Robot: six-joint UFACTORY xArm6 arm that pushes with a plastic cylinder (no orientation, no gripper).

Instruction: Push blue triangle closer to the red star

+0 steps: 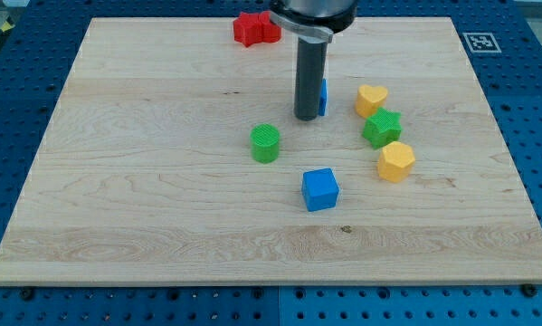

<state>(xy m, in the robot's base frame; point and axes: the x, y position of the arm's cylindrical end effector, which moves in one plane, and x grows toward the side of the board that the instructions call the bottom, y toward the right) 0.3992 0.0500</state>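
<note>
On a wooden board [162,208], my tip [306,118] is seen planted directly in front of the blue triangle [322,96], which is largely hidden behind the rod. No pincer is fitted, so no grip can be reported. The red star [255,29] lies at the far edge, left of the rod. A blue cube [320,189] sits nearer.

- My tip [306,117] stands just in front of blue triangle [322,96], hiding most of it.
- Bare board between it and red star [255,29].
- Yellow heart [372,98] and green star [382,128] crowd the view's right.
</note>
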